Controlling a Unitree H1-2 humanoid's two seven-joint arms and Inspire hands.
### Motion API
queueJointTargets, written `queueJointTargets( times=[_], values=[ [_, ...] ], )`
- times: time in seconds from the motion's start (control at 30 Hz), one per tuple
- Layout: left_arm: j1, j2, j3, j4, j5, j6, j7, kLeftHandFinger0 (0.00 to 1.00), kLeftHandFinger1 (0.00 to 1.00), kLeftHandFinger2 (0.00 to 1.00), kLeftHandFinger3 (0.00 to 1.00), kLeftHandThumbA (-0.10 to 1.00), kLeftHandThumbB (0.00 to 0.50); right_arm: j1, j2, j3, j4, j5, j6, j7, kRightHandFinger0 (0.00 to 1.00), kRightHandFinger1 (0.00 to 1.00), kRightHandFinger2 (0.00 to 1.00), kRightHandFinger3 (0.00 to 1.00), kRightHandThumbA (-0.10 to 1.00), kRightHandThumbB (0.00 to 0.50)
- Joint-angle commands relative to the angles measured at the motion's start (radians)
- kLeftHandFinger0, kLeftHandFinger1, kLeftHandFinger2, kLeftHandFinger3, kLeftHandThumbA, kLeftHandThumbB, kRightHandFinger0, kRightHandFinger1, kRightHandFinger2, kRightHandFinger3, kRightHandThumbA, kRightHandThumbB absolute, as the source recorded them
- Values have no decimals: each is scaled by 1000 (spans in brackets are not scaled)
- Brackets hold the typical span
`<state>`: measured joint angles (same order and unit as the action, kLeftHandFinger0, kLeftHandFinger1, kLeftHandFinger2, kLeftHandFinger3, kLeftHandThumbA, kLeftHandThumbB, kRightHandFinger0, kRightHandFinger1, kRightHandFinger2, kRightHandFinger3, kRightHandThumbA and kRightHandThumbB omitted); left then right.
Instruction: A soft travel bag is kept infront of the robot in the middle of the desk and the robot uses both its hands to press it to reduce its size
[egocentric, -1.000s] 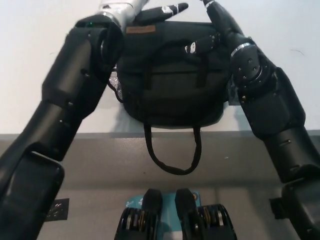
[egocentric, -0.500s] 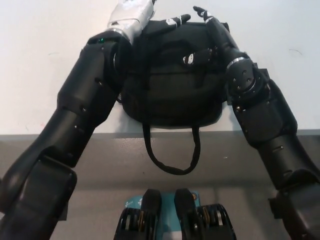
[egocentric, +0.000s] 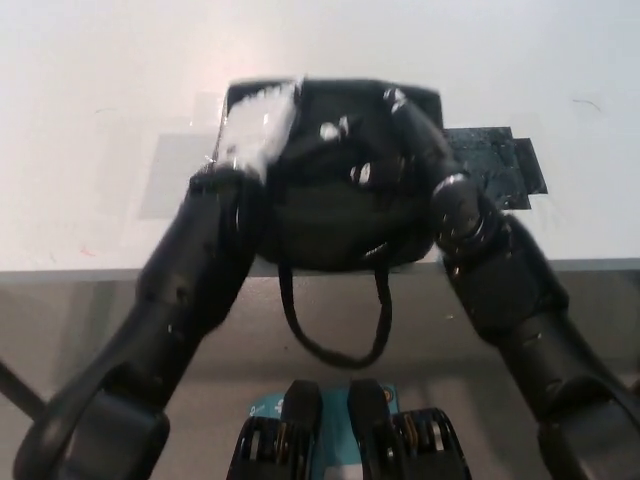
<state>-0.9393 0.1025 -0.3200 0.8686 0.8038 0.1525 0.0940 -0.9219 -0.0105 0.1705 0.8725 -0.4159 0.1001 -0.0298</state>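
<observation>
- The soft black travel bag (egocentric: 335, 215) sits at the near edge of the white desk (egocentric: 90, 150), about midway along it, its front face flush with the lip and its loop handle (egocentric: 335, 335) dangling off the edge toward the robot.
- Both hands are on top of it right now. The white left hand (egocentric: 258, 135) lies on the bag's top at its left side, blurred with motion; it looks laid flat against the fabric, but how its fingers stand I cannot tell.
- The black right hand (egocentric: 405, 125) reaches over the bag's right side toward its far edge. It is black on black and smeared, so spread or pressed together, I cannot tell that either.
- On the desk just right of the bag, a dark patch of tape (egocentric: 500, 165) shows; a paler taped patch (egocentric: 175, 175) lies to its left.
- Handling call: this is cloth, light and floppy, and the top panel appears to sag under the arms, so it should give readily under a flat push.
- Best contact looks like the broad top panel, one palm each side of centre, pushing straight down rather than pinching.
- The risk I'd flag: so near the edge with a hanging strap, an uneven or forward shove could slide the whole bag off the desk instead of squashing it.
- Soft stuffing likely springs back, so I'd expect steady, even pressure to matter more than force.
</observation>
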Motion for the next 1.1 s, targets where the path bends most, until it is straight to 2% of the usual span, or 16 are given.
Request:
queueJointTargets(
  times=[0.0,0.07,0.17,0.27,0.4,0.47,0.67,0.83,0.93,1.07],
  values=[
    [86,7,-27,135,-16,-107,211,1000,1000,1000,1000,1000,234,41,35,45,117,-7,-64,-46,1000,1000,1000,1000,1000,251],
    [105,4,-39,208,-16,-124,246,1000,1000,1000,1000,1000,205,50,39,53,165,-5,-73,-50,1000,1000,1000,1000,1000,254],
    [128,-7,-75,319,-7,-142,286,1000,1000,1000,1000,1000,104,67,48,68,259,-7,-119,-86,1000,1000,1000,1000,1000,267],
    [149,-21,-106,367,-5,-150,307,1000,1000,1000,1000,1000,59,76,57,69,325,6,-168,-107,1000,1000,1000,1000,1000,257],
    [170,-42,-148,421,4,-148,332,1000,1000,1000,1000,1000,55,81,70,74,369,12,-216,-134,1000,1000,1000,1000,1000,289],
    [184,-54,-164,442,-4,-159,353,1000,1000,1000,1000,1000,46,85,78,80,372,12,-225,-139,1000,1000,1000,1000,1000,284],
    [180,-61,-195,466,-12,-166,364,1000,1000,1000,1000,1000,66,79,79,82,411,20,-252,-152,1000,1000,1000,1000,1000,273],
    [174,-57,-204,470,-18,-159,357,1000,1000,1000,1000,1000,66,70,81,85,427,20,-250,-152,1000,1000,1000,1000,1000,281],
    [150,-46,-196,459,-29,-173,368,1000,1000,1000,1000,1000,67,46,78,78,420,28,-244,-150,1000,1000,1000,1000,1000,262],
    [111,-31,-187,415,-39,-182,358,1000,1000,1000,1000,1000,73,12,66,68,386,37,-223,-135,1000,1000,1000,1000,1000,267]
  ],
)
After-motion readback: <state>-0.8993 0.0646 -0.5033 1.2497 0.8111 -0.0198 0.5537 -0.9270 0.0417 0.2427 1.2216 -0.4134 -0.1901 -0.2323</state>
